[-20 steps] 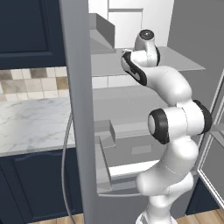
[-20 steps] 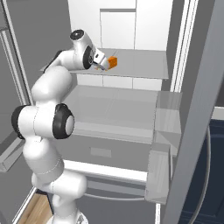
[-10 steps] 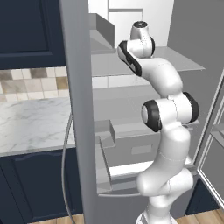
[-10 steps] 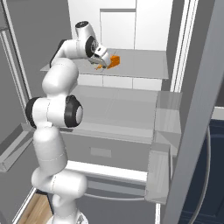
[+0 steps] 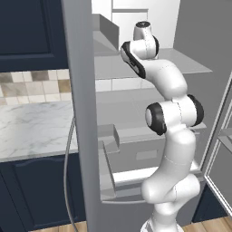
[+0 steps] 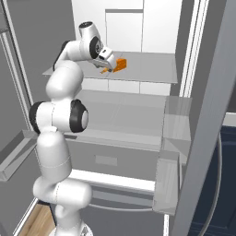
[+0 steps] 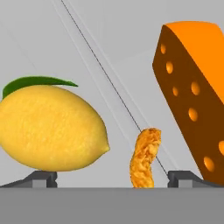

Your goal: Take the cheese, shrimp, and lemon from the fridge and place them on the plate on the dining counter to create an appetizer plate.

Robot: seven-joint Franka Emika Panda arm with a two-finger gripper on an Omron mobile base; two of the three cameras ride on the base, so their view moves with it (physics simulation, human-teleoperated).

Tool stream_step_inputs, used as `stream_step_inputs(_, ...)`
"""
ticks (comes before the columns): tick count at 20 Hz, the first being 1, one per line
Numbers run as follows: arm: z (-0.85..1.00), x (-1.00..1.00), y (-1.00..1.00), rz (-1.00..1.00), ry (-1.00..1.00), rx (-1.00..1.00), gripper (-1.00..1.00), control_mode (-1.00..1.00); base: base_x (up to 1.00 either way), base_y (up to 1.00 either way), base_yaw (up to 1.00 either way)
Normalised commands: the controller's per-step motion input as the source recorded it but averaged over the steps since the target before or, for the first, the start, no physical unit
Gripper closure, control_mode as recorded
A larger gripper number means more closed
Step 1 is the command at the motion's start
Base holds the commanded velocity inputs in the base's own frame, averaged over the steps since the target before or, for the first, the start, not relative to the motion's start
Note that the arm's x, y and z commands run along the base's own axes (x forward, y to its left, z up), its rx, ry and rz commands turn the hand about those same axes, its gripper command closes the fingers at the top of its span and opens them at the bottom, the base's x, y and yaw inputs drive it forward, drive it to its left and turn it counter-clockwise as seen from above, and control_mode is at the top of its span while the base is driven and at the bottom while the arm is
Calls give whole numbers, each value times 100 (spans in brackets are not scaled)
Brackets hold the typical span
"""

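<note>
The shrimp (image 7: 145, 157), a thin curved orange sliver with a crumbed surface, stands on the grey fridge shelf (image 6: 147, 67) between the two finger tips (image 7: 41, 177) at the bottom of the hand view, nearer the one beside the cheese. The lemon (image 7: 50, 127) lies to one side of it, rounded and yellow, its pointed tip turned toward the shrimp and a dark green leaf over its top; the lemon sits above one finger tip. On the other side rises the cheese (image 7: 194, 96), an orange wedge with a darker face dotted with round holes, just beside the other finger tip. None of the three touches another, and no lettering or label shows on any of them.

The gripper (image 7: 112, 178) stands wide open, its tips far apart, holding nothing, with the shrimp in the gap between them.

In the right base view the gripper (image 6: 105, 66) reaches over the upper shelf of the open fridge (image 6: 124, 27), and the cheese (image 6: 120, 64) shows as a small orange block just beyond it. Below lie another flat shelf and grey drawers (image 6: 110, 159). In the left base view the white arm (image 5: 170, 122) rises into the fridge past its grey door edge; a marble worktop (image 5: 31, 129) with a checkered tile wall (image 5: 34, 86) lies to the left
</note>
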Motion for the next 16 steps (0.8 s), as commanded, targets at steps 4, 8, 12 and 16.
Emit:
stream_step_inputs(4,-92,45,-21,-1,-8,0,-100,-100,0,0,0)
stream_step_inputs(8,-100,50,-28,-2,-7,-1,-100,-100,0,0,0)
stream_step_inputs(12,-100,61,-47,-1,-6,0,-100,-100,0,0,0)
stream_step_inputs(16,-100,50,-46,-1,-5,0,-100,-100,0,0,0)
